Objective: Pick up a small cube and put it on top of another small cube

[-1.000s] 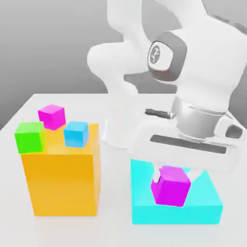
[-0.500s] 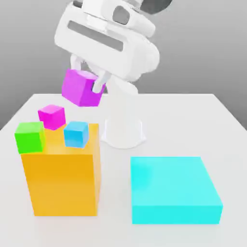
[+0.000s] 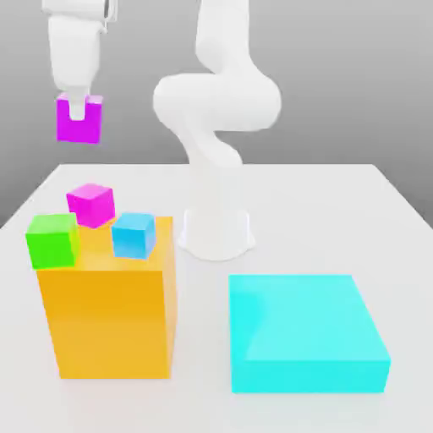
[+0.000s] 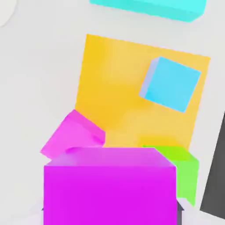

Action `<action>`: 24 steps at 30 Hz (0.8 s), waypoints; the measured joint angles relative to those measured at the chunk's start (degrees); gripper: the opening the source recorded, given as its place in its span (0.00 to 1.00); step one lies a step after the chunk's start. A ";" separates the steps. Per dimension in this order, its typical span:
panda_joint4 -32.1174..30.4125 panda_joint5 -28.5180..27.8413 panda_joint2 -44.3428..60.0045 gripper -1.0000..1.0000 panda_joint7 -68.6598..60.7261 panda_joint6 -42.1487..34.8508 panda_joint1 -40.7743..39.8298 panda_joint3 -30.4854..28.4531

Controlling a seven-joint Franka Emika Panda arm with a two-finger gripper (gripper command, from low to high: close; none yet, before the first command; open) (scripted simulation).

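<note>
Nearest: cyan block [image 3: 309, 331] flat on the white bench [image 3: 397, 228], orange block [image 3: 110, 317] beside it toward the exterior view's left. On the orange block's top, green cube [image 3: 52, 240] and light-blue cube [image 3: 134, 234]. The other magenta cube [image 3: 90, 205] sits just behind them, apparently at the block's back edge. Farther back and high above, claw [image 3: 78, 112] pinching the held magenta cube [image 3: 79, 119], well clear of everything below.
</note>
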 joint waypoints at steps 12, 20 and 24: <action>-5.41 0.36 -1.71 0.00 2.68 2.49 -1.70 -2.07; -9.10 -1.30 2.58 0.00 2.66 9.53 -1.95 -5.47; -9.44 -1.48 3.12 1.00 2.60 10.29 -2.03 -5.93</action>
